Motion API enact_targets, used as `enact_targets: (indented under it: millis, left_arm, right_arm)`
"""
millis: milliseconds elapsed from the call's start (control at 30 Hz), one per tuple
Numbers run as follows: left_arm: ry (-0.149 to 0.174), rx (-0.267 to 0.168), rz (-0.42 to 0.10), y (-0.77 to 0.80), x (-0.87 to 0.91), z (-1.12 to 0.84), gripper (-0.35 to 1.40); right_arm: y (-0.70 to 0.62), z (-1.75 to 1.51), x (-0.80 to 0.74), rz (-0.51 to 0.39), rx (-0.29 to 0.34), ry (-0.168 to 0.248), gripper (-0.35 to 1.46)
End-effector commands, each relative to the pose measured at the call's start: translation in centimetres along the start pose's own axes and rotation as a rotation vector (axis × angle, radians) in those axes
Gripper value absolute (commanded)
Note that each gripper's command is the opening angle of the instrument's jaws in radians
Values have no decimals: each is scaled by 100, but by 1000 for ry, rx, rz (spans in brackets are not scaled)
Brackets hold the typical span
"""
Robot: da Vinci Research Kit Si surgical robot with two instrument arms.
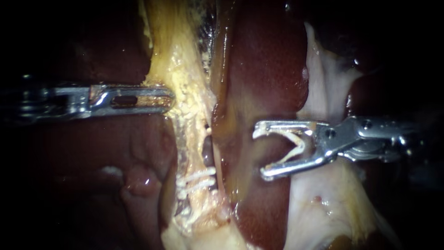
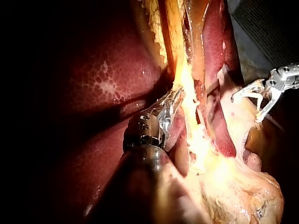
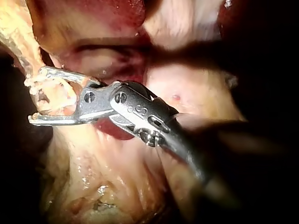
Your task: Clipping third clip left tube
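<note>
My right instrument [image 1: 260,153] holds a white V-shaped plastic clip [image 1: 296,143] seated between wide-spread jaws, near the pale yellow crusted left tube [image 1: 192,134]. My left instrument [image 1: 170,98] is clamped on yellow fatty tissue [image 1: 162,69]. The tube looks soft, slippery and easily torn, so I'd straddle it above the two white clips [image 1: 199,178].

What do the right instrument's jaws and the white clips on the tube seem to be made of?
Right instrument: polished metal, probably steel, silvery with bright glints. Tube clips, and the clip held in its jaws: seemingly white plastic, dull, without metallic shine.
</note>
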Motion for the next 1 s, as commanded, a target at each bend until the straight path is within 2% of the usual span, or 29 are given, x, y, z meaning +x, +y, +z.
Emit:
enact_targets:
  millis: [33, 133, 233, 467, 600, 833, 1000]
  left_arm:
    - [-17, 1, -7, 0, -7, -10, -35]
    - [-39, -1, -18, 1, -19, -29, -35]
    - [-47, 0, -17, 1, -22, -39, -35]
    - [-48, -3, -17, -2, -17, -45, -35]
    - [-49, -4, -18, -5, -16, -46, -35]
    - [-51, -6, -13, -7, -14, -47, -35]
    - [-51, -6, -13, -7, -14, -48, -35]
  right_arm:
    - [4, 7, -4, 17, 3, -3, 59]
    - [17, 26, -15, 38, 8, -16, 59]
    - [31, 38, -23, 72, 12, -22, 59]
    - [63, 53, -46, 114, 14, -31, 58]
    - [77, 62, -49, 118, 17, -33, 58]
    - [91, 83, -46, 119, 36, -41, 58]
    - [90, 94, -43, 154, 97, -4, 58]
